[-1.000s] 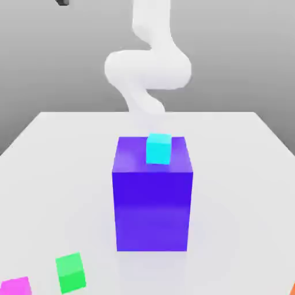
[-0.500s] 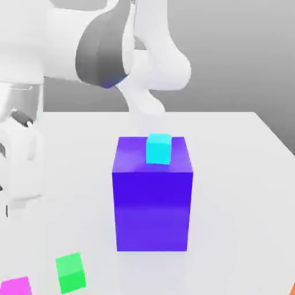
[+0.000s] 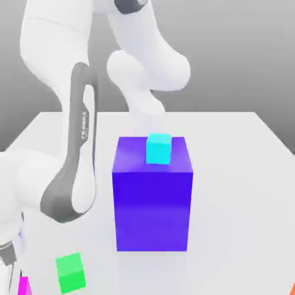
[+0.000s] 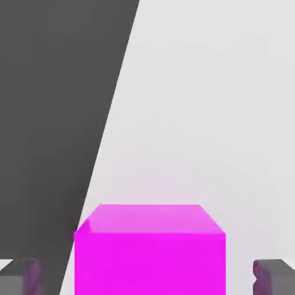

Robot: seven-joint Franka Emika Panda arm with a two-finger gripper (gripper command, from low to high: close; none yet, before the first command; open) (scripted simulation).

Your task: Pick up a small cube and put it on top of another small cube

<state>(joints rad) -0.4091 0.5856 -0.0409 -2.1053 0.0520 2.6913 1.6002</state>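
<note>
A magenta cube (image 4: 150, 253) sits on the white table near its edge, between my gripper's (image 4: 148, 278) two grey fingers (image 4: 23, 276). A gap shows on each side of it, so the gripper is open around the cube. In the exterior view, the hand has come down at the lower left and covers most of the magenta cube (image 3: 24, 286). Just to the exterior view's right of it lies a green cube (image 3: 71, 272). A cyan cube (image 3: 159, 148) rests on top of the tall blue block (image 3: 152, 201).
The tall blue block stands in the middle of the white table (image 3: 242, 173). My arm's white link (image 3: 75, 167) reaches down along the block's left side in the exterior view. An orange corner (image 3: 292, 289) peeks in at the lower right.
The arm swung in from above and came down on the exterior view's left. The hand has lowered over the magenta cube and now hides most of it. The other cubes stayed put.
</note>
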